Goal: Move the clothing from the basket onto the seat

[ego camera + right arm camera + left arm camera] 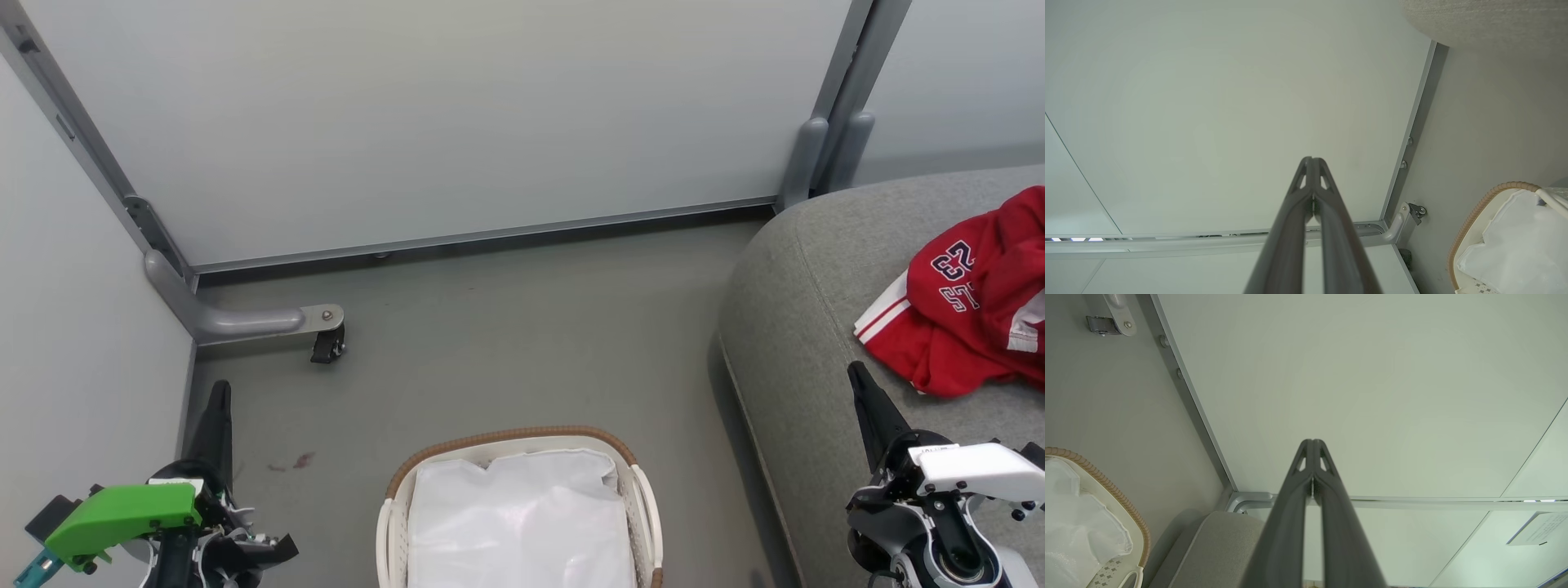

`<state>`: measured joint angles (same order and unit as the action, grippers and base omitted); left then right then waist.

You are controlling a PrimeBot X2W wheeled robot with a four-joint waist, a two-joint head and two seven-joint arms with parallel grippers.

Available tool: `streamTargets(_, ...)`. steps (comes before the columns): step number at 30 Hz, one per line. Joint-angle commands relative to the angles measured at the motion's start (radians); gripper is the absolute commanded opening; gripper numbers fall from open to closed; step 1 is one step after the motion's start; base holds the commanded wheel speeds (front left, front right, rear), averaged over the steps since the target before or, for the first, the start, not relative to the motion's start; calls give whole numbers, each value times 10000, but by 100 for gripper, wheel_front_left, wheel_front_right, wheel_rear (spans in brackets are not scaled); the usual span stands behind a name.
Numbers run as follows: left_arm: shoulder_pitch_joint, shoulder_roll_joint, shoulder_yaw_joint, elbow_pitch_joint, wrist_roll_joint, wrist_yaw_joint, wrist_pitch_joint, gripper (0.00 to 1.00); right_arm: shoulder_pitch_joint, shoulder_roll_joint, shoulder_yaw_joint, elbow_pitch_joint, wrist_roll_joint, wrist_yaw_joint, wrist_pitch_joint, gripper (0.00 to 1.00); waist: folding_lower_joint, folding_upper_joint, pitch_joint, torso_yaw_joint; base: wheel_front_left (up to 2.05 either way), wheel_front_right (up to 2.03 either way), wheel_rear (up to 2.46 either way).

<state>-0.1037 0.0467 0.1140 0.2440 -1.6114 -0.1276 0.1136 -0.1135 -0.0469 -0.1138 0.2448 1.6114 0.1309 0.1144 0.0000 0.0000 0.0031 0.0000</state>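
Both left gripper (219,394) and right gripper (859,377) are idling closed, empty. At 2 o'clock, clothing (971,302) is lying on seat (800,327); basket (522,434) appearing emptied, no pick remaining in it.

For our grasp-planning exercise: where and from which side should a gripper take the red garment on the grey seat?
On the red garment, probably the raised bunched folds near its middle, from above: it lies crumpled on the seat.

Soft, even light fills the room, bright with no hard glare. The seat (784,343) casts a faint shadow on the floor (490,351) along its left edge. The white liner (522,523) in the basket (514,434) looks slightly washed out. Wrist views slightly bow the straight partition frames (1412,134) near their edges.
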Motion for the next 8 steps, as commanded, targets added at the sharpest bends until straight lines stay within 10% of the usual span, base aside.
streamTargets(1,-97,66,17,-10,-31,-58,44,0,100,-63,-17,-25,31,-3,31,0,0,0,0,0,0,0,0)
streamTargets(8,-97,66,17,-5,-31,-58,43,0,100,-63,-17,-25,31,-3,31,0,0,0,0,0,0,0,0)
